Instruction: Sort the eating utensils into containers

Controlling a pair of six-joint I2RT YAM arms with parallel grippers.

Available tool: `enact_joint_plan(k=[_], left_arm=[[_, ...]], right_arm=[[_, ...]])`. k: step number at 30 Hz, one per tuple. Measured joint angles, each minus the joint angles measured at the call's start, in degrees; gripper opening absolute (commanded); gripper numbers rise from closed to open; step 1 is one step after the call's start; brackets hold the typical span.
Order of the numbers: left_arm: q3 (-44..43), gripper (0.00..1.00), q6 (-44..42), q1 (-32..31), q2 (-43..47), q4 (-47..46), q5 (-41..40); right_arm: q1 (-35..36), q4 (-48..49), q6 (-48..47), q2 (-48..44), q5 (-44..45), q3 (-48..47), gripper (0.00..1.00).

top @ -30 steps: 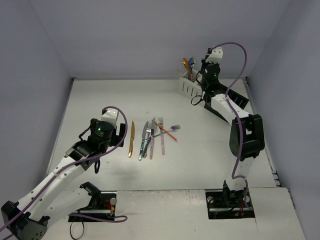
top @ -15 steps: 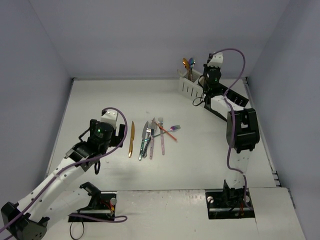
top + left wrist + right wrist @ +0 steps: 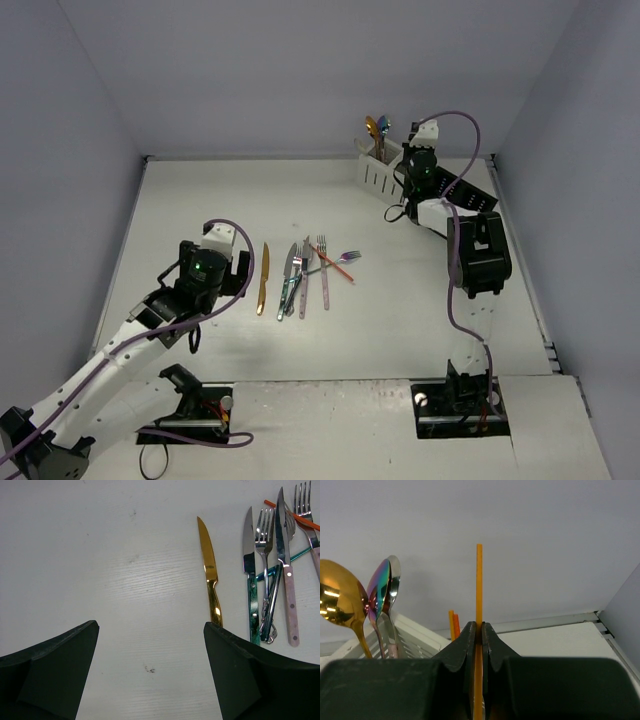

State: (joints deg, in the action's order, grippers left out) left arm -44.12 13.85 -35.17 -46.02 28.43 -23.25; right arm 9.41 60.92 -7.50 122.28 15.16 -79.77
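Several utensils lie in a row mid-table: a gold knife [image 3: 262, 278] [image 3: 210, 575], then knives and forks with teal and pink handles [image 3: 303, 272] [image 3: 272, 575]. My left gripper [image 3: 238, 268] [image 3: 150, 626] is open and empty well above the table, left of the gold knife. My right gripper [image 3: 405, 168] [image 3: 478, 630] is shut on a thin orange utensil [image 3: 479, 580], held upright by the white caddy [image 3: 376, 176] [image 3: 415, 637]. The caddy holds gold [image 3: 337, 592], iridescent [image 3: 380, 587] and silver spoons. The black caddy [image 3: 468, 195] adjoins it on the right.
Another orange handle [image 3: 454, 625] stands just left of my right fingers. An orange utensil [image 3: 333, 264] crosses the far end of the row. The back wall and right wall stand close behind the caddies.
My right wrist has dropped lower over the caddies and its arm has folded in, still shut on the orange utensil. My left arm has barely shifted.
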Motion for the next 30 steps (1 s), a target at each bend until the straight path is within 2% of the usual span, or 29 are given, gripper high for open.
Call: enact_joint_plan(k=[6,13,18,23,30], left_arm=[[0.0,0.84,0.0,-0.8,0.3,0.0,-0.6],[0.0,0.84,0.0,-1.1,1.4,0.0,-0.8],[0.0,0.84,0.0,-1.1,1.9,0.0,-0.8],[0.0,0.84,0.0,-1.1,2.2,0.0,-0.8],[0.0,0.84,0.0,-1.1,2.3,0.0,-0.5]], right_arm=[[0.0,2.0,0.2,-0.4,-0.7,5.7,0.1],[0.2,1.2,0.9,-4.2,-1.9,10.4,0.32],[0.5,-1.3,1.6,-11.2,-3.1,13.0,0.45],[0.8,-9.5,3.2,-20.0,-5.9,13.0,0.53],[1.5,-30.4,5.5,-31.4,-13.6,6.5,0.62]])
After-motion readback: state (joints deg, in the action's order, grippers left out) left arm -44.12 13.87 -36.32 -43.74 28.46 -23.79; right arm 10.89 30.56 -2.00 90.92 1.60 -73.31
